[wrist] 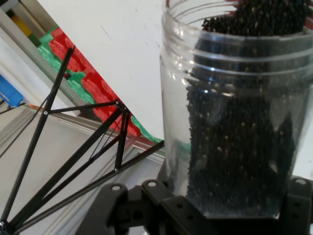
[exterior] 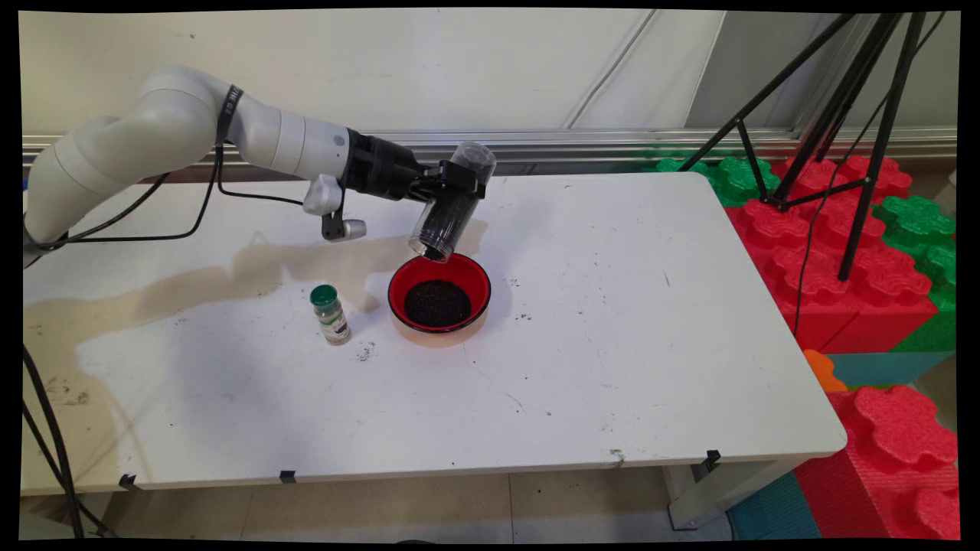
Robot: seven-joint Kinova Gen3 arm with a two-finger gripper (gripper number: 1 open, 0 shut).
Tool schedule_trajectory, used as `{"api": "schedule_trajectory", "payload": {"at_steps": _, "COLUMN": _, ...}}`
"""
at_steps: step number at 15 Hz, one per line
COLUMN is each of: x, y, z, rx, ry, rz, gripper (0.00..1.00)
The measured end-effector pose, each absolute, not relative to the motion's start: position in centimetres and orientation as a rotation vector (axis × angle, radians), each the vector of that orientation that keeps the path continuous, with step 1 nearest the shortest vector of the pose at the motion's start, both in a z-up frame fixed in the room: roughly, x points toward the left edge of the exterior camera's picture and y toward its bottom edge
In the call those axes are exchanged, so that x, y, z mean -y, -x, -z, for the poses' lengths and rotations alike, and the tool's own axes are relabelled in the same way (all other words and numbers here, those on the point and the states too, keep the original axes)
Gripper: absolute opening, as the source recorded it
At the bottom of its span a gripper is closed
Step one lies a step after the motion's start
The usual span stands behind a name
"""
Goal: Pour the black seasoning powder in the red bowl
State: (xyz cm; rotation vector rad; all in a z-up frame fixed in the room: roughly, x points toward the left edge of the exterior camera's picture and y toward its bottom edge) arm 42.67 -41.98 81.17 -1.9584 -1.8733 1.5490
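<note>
On the white surface, a small green-capped spice bottle stands left of a red bowl of dark seeds, above which the black end effector clamps a tilted clear plastic jar of dark seeds, mouth down.

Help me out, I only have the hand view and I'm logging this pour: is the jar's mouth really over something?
Observer: Yes. The clear jar, clamped in the gripper, tilts mouth-down above the far rim of a red bowl.
Operator: Has anything landed in it?
Observer: A dark heap of seeds lies in the bowl's middle.
Operator: Anything standing close by?
Observer: A small spice bottle with a green cap stands upright to the bowl's left in the main view, apart from it.
Operator: Any spill?
Observer: A few dark specks lie on the table around the bowl.
</note>
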Motion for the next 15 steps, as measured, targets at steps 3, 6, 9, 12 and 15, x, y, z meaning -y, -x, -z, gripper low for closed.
{"api": "schedule_trajectory", "payload": {"at_steps": 3, "x": 42.0, "y": -42.7, "z": -81.4, "rx": 1.899, "ry": 1.911, "rz": -1.545, "gripper": 0.00}}
{"api": "schedule_trajectory", "payload": {"at_steps": 6, "x": 42.1, "y": -42.8, "z": -81.6, "rx": 1.934, "ry": 1.842, "rz": -1.533, "gripper": 0.00}}
{"api": "schedule_trajectory", "payload": {"at_steps": 9, "x": 42.1, "y": -42.9, "z": -81.9, "rx": 1.972, "ry": 1.767, "rz": -1.518, "gripper": 0.00}}
{"api": "schedule_trajectory", "payload": {"at_steps": 12, "x": 42.1, "y": -43.0, "z": -82.1, "rx": 2.002, "ry": 1.709, "rz": -1.504, "gripper": 0.00}}
{"api": "schedule_trajectory", "payload": {"at_steps": 15, "x": 42.2, "y": -43.2, "z": -82.5, "rx": 2.051, "ry": 1.610, "rz": -1.480, "gripper": 0.00}}
